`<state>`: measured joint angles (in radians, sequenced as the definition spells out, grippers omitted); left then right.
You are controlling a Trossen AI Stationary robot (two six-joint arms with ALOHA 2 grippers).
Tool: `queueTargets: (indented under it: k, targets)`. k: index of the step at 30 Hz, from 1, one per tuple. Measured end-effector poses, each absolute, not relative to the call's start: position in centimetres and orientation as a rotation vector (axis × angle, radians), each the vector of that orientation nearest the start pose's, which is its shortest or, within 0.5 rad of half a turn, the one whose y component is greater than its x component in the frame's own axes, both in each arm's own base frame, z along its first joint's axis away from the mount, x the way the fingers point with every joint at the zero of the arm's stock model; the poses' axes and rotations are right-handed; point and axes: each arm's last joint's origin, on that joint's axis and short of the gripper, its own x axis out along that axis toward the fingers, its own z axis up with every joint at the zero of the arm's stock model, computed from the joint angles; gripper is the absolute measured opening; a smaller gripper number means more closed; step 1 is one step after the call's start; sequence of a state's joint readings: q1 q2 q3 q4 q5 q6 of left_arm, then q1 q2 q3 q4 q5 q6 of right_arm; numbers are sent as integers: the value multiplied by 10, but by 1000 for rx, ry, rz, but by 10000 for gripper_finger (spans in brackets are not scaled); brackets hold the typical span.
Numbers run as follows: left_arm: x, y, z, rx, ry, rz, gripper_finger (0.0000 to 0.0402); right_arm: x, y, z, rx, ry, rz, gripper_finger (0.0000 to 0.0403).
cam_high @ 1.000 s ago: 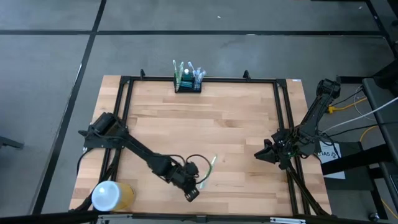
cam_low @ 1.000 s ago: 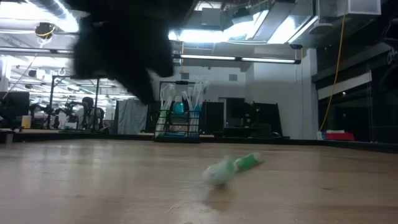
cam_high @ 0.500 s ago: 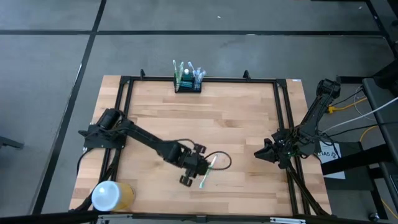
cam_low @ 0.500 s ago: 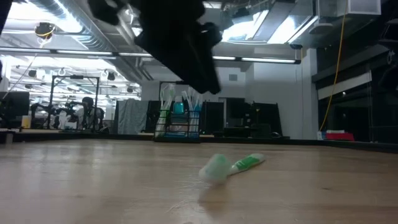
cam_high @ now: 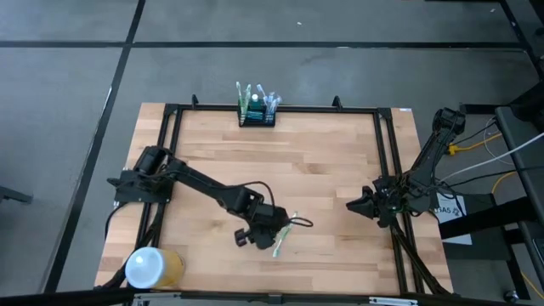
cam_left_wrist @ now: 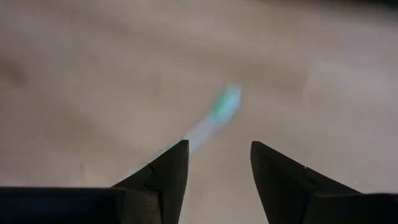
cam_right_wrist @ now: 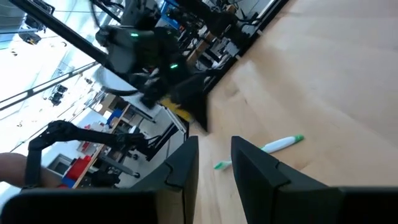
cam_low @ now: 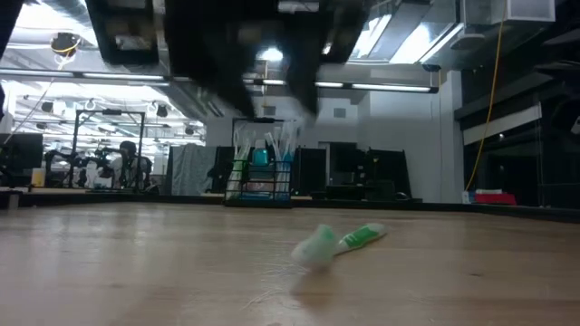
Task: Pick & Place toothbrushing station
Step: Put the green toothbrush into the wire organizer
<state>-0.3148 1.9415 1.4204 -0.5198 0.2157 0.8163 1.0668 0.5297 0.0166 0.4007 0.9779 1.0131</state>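
Here, left gripper (cam_high: 265, 231) beside toothbrush (cam_high: 284, 233), mid-table (cam_high: 340, 161).

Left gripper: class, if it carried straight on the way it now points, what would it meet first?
Most likely the green-and-white toothbrush lying on the wooden table; the left gripper, fingers open, points at it, though depth is unclear.

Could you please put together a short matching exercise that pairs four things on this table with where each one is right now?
Things:
1. toothbrushing station
2. green toothbrush
3. white-and-yellow cylinder
4. right tool

Places:
A. near-left corner of the table
B. middle of the far edge
C. by the right edge, away from the toothbrush
D. flat on the wood beside the left tool

Pairs: 1-B, 2-D, 3-A, 4-C
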Motion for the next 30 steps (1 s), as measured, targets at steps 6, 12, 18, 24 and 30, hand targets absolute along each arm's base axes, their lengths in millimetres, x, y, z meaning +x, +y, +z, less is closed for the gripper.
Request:
queueTargets:
  k: [6,12,18,24,30]
  targets:
    - [394,-150,199,741,622,-928,168,78,92,158,904,103,46,98]
    - [404,-154,163,782,671,-933,168,78,92,157,900,115,51,98]
    - [407,-147,141,805,731,-945,168,78,93,157,933,122,58,98]
    - [407,-149,141,807,715,-950,168,78,91,157,948,78,-9,98]
    - [404,-157,135,830,711,-980,168,78,90,157,947,65,-28,98]
